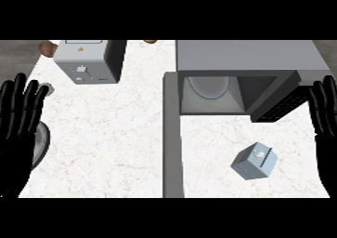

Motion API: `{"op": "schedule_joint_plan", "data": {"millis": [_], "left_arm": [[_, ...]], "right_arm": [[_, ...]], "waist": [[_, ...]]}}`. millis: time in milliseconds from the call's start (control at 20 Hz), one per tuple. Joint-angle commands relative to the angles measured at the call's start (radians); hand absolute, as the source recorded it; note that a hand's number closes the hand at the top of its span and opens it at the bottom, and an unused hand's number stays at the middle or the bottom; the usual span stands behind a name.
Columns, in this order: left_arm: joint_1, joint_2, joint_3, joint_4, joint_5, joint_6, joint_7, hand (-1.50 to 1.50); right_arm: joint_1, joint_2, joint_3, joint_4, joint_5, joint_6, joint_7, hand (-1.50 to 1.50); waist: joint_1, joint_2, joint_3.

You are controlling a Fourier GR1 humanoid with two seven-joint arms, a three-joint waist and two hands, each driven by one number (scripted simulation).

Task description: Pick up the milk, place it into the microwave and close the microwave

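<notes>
The milk (254,161) is a small blue-grey carton lying tilted on the white marble counter (109,125), in front of the microwave. The grey microwave (246,69) stands at the back right with its cavity showing and its door (172,135) swung open toward me, seen edge-on as a long grey bar. My left hand (16,125) rests at the left edge, fingers straight and up, far from the carton. At the right edge my right hand (330,121) rests the same way, open, to the right of the milk and apart from it.
A grey toaster-like appliance (90,60) stands at the back left. A round dark-rimmed plate (42,144) is partly hidden behind my left hand. Small brown items (47,47) lie at the counter's far edge.
</notes>
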Motion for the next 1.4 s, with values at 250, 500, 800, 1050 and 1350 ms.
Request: {"op": "schedule_joint_plan", "data": {"millis": [250, 500, 800, 1050, 1350], "left_arm": [[-0.082, 0.071, 0.098, 0.095, 0.149, -0.127, -0.029, -1.50], [-0.035, 0.018, 0.107, 0.061, 0.183, -0.060, 0.096, -1.50], [0.040, 0.006, 0.109, -0.061, 0.201, -0.064, 0.148, -1.50], [0.132, -0.059, 0.015, -0.091, 0.086, -0.054, 0.087, -1.50], [0.170, -0.073, 0.030, -0.093, 0.111, -0.084, 0.051, -1.50]], "right_arm": [[-0.017, 0.082, 0.103, -0.057, 0.273, -0.215, 0.121, -1.50], [0.025, 0.083, 0.106, -0.058, 0.118, -0.292, 0.140, -1.50], [0.058, 0.084, 0.155, -0.050, 0.169, -0.335, 0.169, -1.50], [0.110, 0.054, 0.128, -0.101, 0.164, -0.297, 0.219, -1.50], [0.228, 0.084, 0.193, 0.087, 0.119, -0.361, -0.028, -1.50]], "waist": [[0.004, 0.008, 0.002], [0.006, 0.008, 0.003], [0.008, 0.008, 0.003], [0.006, 0.007, 0.003], [0.005, 0.008, 0.004]]}}
